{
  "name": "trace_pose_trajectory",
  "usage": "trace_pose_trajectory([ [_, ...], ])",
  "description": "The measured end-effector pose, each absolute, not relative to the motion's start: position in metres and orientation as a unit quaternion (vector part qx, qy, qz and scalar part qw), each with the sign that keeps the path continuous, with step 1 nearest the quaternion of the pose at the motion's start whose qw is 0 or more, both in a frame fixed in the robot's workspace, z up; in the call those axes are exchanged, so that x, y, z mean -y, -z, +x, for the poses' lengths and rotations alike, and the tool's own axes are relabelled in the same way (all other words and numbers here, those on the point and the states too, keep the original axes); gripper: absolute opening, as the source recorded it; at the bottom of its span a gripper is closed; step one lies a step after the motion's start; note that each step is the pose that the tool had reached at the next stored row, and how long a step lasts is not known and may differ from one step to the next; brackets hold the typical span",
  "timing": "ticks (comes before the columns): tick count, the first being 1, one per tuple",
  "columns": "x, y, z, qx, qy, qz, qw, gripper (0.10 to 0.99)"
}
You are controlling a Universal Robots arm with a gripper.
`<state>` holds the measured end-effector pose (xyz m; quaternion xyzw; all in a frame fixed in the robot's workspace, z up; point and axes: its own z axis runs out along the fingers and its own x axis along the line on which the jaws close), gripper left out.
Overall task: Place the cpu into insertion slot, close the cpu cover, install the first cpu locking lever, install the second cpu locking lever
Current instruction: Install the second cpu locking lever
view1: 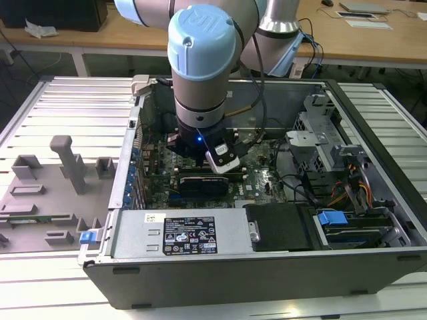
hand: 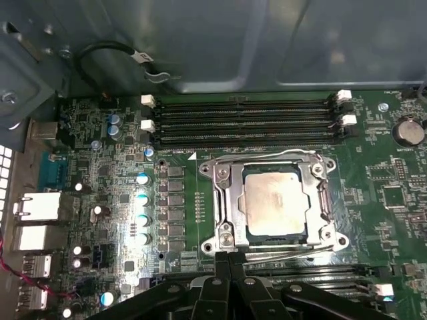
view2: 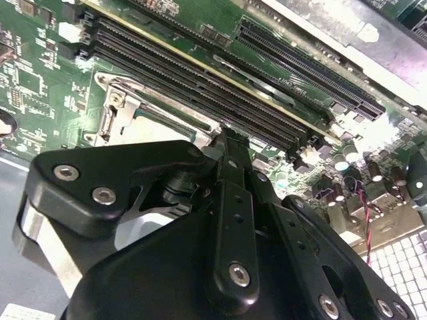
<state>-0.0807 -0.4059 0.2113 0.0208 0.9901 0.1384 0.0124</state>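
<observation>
Silver-grey chip seated, frame down, our pincer drawn together at the socket's edge.

From the exterior view we see the arm reaching down into the open computer case (view1: 373,200), gripper (view1: 208,168) low over the green motherboard (view1: 263,177); the case stands on a ribbed metal table (view1: 67,107), with a grey fixture tray (view1: 47,193) at nine o'clock. In the second wrist view the fingers (view2: 233,193) look closed on nothing, tips by the memory slots (view2: 200,80). In the first wrist view we find the cpu (hand: 275,201) lying flat in the insertion slot (hand: 220,200), the cpu cover (hand: 319,200) lowered around it, wire levers along its edges and our fingertips (hand: 230,261) at six o'clock. We judge the chip light, rigid, fragile underneath, best held by its edges; the levers look thin and springy. Room is tight.
</observation>
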Motion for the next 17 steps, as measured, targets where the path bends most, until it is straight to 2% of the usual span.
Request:
trace_pose_trajectory([
  [17,0.4057,-0.2023,-0.0839,-0.989,-0.147,0.021,0.012,0.106],
])
